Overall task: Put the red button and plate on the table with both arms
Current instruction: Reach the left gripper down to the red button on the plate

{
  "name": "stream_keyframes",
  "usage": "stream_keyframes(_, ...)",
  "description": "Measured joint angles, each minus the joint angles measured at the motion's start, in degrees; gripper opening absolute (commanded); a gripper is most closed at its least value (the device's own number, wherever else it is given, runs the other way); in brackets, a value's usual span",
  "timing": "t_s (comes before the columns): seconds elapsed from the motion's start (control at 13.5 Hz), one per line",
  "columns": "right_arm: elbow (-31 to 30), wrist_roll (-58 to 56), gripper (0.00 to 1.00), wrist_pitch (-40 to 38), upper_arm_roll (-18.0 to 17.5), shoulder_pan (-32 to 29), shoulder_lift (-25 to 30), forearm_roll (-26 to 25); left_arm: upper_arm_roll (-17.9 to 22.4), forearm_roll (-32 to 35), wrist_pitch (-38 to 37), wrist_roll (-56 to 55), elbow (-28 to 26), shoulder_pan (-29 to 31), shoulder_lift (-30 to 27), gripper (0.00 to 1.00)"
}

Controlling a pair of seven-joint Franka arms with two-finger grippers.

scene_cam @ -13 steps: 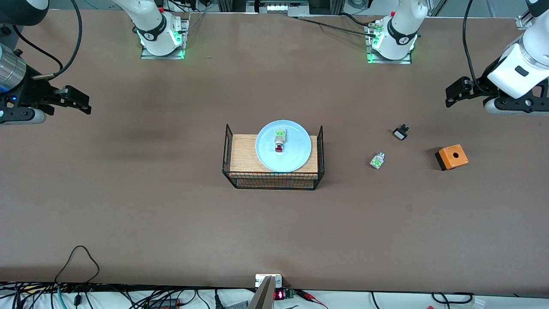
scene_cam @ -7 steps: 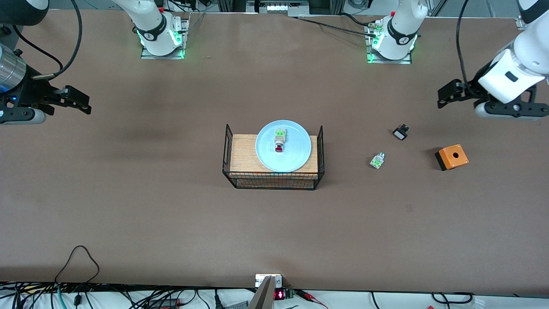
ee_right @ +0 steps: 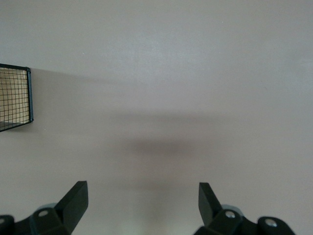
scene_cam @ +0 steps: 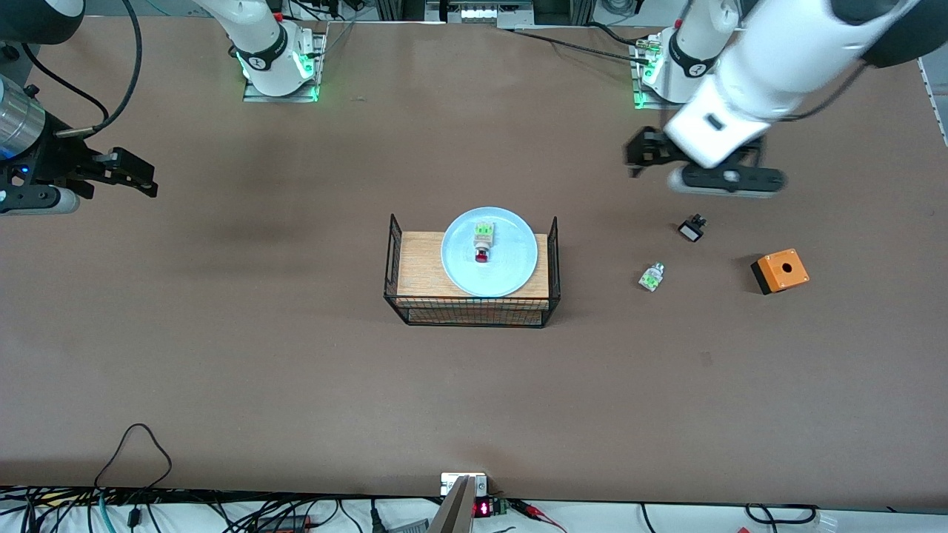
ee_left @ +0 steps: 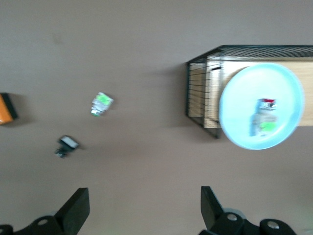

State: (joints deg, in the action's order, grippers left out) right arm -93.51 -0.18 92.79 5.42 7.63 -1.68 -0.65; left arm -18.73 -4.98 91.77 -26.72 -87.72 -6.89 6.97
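Observation:
The pale blue plate [scene_cam: 512, 260] rests on the wood top of a black wire basket [scene_cam: 474, 311] in the middle of the brown table [scene_cam: 222, 355]. On the plate lies the red button [scene_cam: 482, 241], red cap toward the front camera. My left gripper [scene_cam: 637, 157] hangs open and empty over bare table, off the basket's side that faces the left arm's end. Its wrist view shows the plate [ee_left: 239, 107] and the button [ee_left: 263, 116] ahead of the left gripper [ee_left: 145, 205]. My right gripper [scene_cam: 137, 175] waits open at the right arm's end; the right gripper [ee_right: 143, 200] is over bare table.
A clear-and-green piece [scene_cam: 652, 277], a small black-and-white piece [scene_cam: 691, 228] and an orange box [scene_cam: 780, 271] with a round hole lie toward the left arm's end. The basket's corner [ee_right: 14, 98] shows in the right wrist view. Cables run along the table's front edge.
The left arm has swung in from the table's end toward the basket, its gripper still open. The right arm, plate and button have not moved.

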Motion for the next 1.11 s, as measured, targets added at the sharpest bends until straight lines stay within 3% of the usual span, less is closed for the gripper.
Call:
stream_keyframes(0.15,0.0,0.0,1.0,0.0,0.0,0.0,0.0,0.0,-2.6,-0.1,1.6,-5.9,4.2,-2.5,5.8,1.0)
stream_keyframes(0.37,0.0,0.0,1.0,0.0,0.0,0.0,0.0,0.0,-3.0,-0.1,9.5,-10.0,10.4,-7.1,15.0,1.0)
stream_keyframes(0.59,0.0,0.0,1.0,0.0,0.0,0.0,0.0,0.0,-3.1,-0.1,19.0,-13.3,11.7,-11.0,20.7,1.0)
stream_keyframes(0.82,0.0,0.0,1.0,0.0,0.1,0.0,0.0,0.0,-3.0,0.5,20.6,-19.6,11.8,-14.7,25.2,1.0)
stream_keyframes(1.11,0.0,0.0,1.0,0.0,0.1,0.0,0.0,0.0,-3.0,13.0,20.8,-27.9,12.0,-19.0,29.5,1.0)
